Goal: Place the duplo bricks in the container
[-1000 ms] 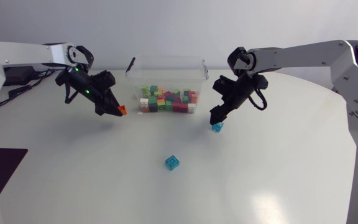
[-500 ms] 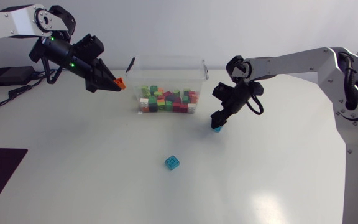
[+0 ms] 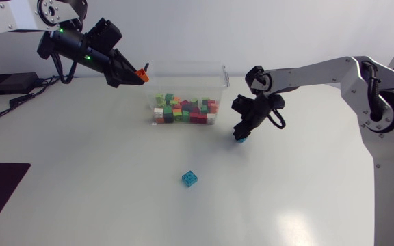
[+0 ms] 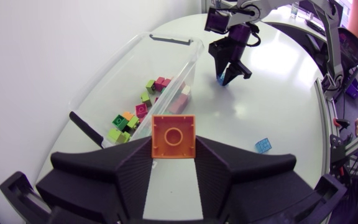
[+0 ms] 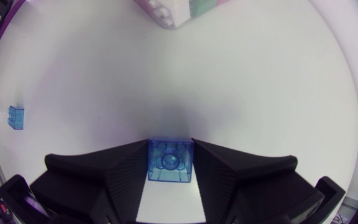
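Head view: the left gripper is clamped on an orange duplo brick, held above the surface just beside the left end of the clear container. The container holds mixed coloured bricks. The right gripper stands near the container's right front corner, clamped on a blue duplo brick. A second blue brick lies well in front of the container.

Left wrist view: both fingers grip the orange duplo brick, with the container ahead.

Right wrist view: both fingers touch the blue duplo brick's sides, and it rests on the surface.
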{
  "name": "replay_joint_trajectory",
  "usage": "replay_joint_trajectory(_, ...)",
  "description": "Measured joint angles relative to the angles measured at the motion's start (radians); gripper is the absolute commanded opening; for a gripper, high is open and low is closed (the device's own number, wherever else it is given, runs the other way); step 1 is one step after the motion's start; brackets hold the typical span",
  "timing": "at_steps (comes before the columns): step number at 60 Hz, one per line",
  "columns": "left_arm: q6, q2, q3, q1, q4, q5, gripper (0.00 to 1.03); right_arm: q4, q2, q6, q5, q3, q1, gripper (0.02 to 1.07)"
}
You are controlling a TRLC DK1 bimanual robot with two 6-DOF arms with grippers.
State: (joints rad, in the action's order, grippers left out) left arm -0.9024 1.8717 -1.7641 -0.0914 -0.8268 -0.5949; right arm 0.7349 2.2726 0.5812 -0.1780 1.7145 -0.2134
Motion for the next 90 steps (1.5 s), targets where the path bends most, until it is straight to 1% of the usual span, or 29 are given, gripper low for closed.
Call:
replay_joint_trajectory(8, 0.063, 0.0, 0.0, -0.01, 0.055, 0.0, 0.22, -0.007, -0.005, 0.0, 0.004, -0.009, -0.012, 0.24)
replay_joint_trajectory(19, 0.145, 0.0, 0.0, -0.018, 0.146, 0.0, 0.22, -0.005, -0.056, -0.001, 0.004, -0.077, -0.021, 0.24)
replay_joint_trajectory(29, 0.227, 0.0, -0.006, -0.023, 0.245, 0.009, 0.22, 0.005, -0.148, -0.005, 0.001, -0.122, -0.035, 0.24)
replay_joint_trajectory(37, 0.276, 0.007, -0.031, -0.028, 0.284, 0.035, 0.22, 0.018, -0.243, -0.013, -0.005, -0.145, -0.058, 0.24)
replay_joint_trajectory(46, 0.315, 0.038, -0.087, -0.037, 0.294, 0.063, 0.22, 0.03, -0.329, -0.032, -0.008, -0.168, -0.095, 0.24)
replay_joint_trajectory(61, 0.37, 0.095, -0.181, -0.068, 0.295, 0.12, 0.22, 0.054, -0.404, -0.065, -0.02, -0.185, -0.138, 0.24)
replay_joint_trajectory(81, 0.425, 0.169, -0.297, -0.102, 0.294, 0.209, 0.23, 0.061, -0.478, -0.084, -0.027, -0.196, -0.151, 0.24)
replay_joint_trajectory(90, 0.436, 0.201, -0.332, -0.121, 0.294, 0.235, 0.23, 0.073, -0.488, -0.088, -0.027, -0.196, -0.151, 0.24)
